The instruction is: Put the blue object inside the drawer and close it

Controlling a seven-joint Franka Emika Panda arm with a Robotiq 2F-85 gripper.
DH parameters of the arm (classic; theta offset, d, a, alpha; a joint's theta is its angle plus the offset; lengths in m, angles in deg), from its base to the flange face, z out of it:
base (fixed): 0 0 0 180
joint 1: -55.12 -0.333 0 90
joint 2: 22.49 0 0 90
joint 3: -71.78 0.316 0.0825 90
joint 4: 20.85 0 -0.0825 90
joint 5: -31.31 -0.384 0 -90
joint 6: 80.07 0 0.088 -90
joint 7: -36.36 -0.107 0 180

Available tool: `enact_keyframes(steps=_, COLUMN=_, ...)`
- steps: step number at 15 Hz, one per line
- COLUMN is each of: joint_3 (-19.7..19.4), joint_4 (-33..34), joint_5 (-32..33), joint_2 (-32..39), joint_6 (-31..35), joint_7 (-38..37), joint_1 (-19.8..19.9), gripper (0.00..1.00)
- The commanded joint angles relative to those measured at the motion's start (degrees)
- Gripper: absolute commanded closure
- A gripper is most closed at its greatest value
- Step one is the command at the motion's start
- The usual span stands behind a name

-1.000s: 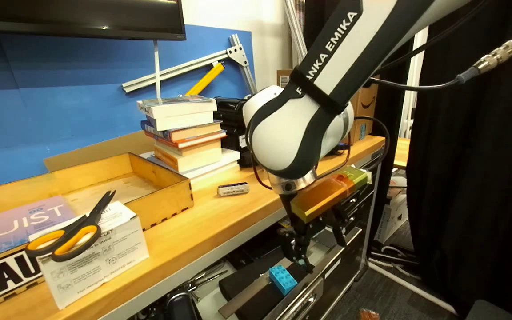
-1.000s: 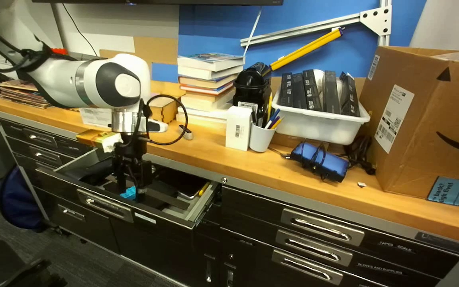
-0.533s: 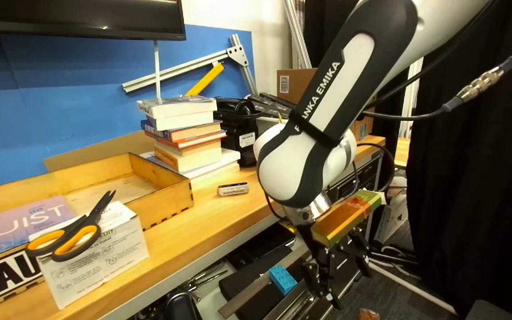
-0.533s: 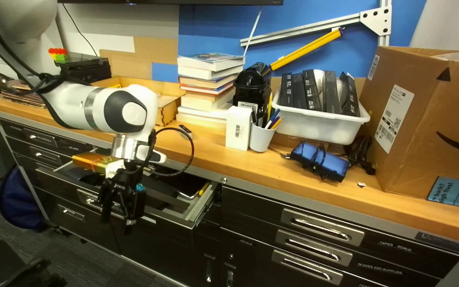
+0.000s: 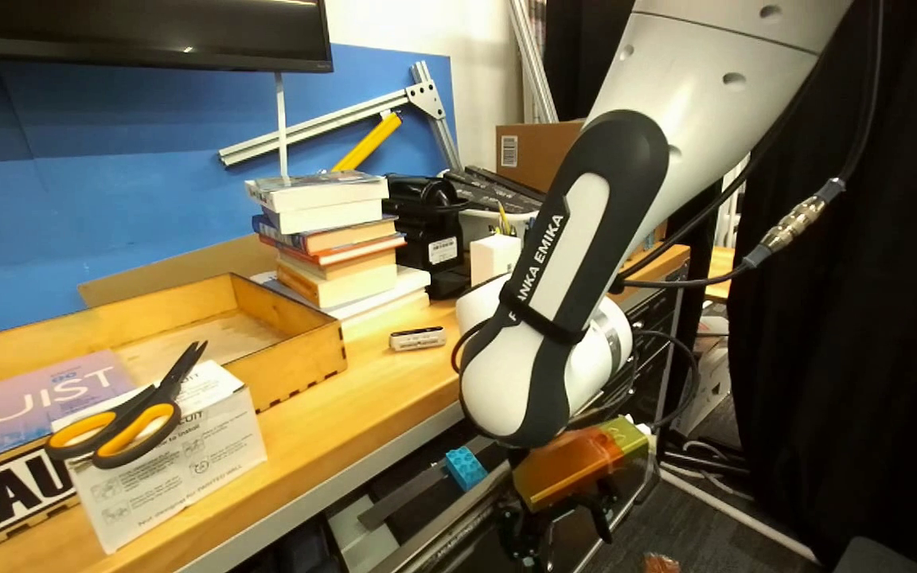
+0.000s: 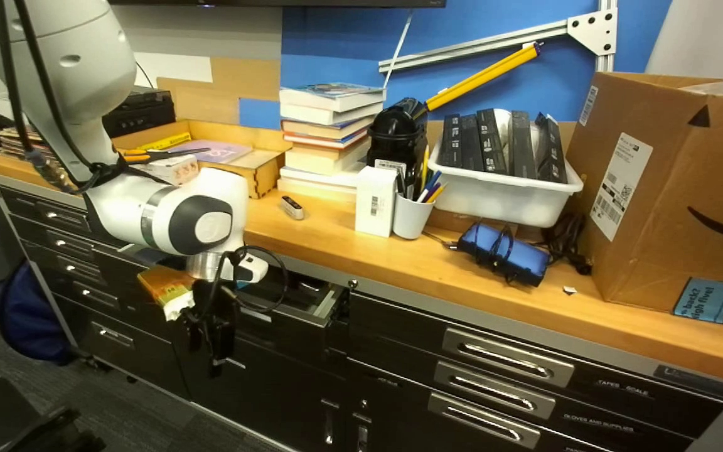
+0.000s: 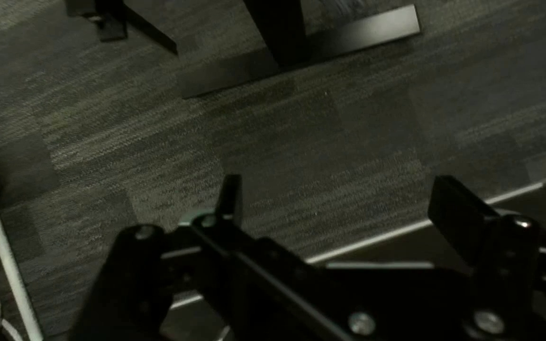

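The drawer [image 6: 299, 333] has slid further in, still part open, the blue block [image 5: 466, 468] inside. The hand [image 7: 337, 189], spread wide, is at the drawer's front above grey carpet [image 7: 301, 137]. Stacked books [image 5: 339, 239] stand on the wooden worktop [image 5: 379, 402] before a blue panel [image 5: 148, 159].

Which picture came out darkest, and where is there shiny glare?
The wrist view is by far the darkest, the hand nearly black and the carpet dim, with a bright sheen on a flat bar; in an exterior view, a pale streak crosses the television; in an exterior view, a drawer handle glints.
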Motion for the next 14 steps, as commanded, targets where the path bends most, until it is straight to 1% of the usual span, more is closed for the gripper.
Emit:
enact_keyframes(steps=1, joint_3=-2.53, joint_4=3.47, joint_5=-1.46, joint_2=3.94, joint_6=8.98, joint_7=-8.12, joint_1=-4.50, gripper=0.00)
enact_keyframes(steps=6, joint_3=-8.20, joint_4=5.87, joint_5=-0.10, joint_2=7.31, joint_6=20.83, joint_7=-20.96, joint_1=-12.34, gripper=0.00)
enact_keyframes(steps=10, joint_3=-13.55, joint_4=6.13, joint_5=0.34, joint_2=7.67, joint_6=26.40, joint_7=-29.10, joint_1=-18.42, gripper=0.00)
enact_keyframes(steps=12, joint_3=-15.64, joint_4=4.94, joint_5=0.87, joint_2=7.11, joint_6=26.57, joint_7=-31.59, joint_1=-20.59, gripper=0.00)
enact_keyframes(steps=14, joint_3=-17.99, joint_4=3.31, joint_5=2.82, joint_2=5.24, joint_6=24.59, joint_7=-32.55, joint_1=-22.67, gripper=0.00)
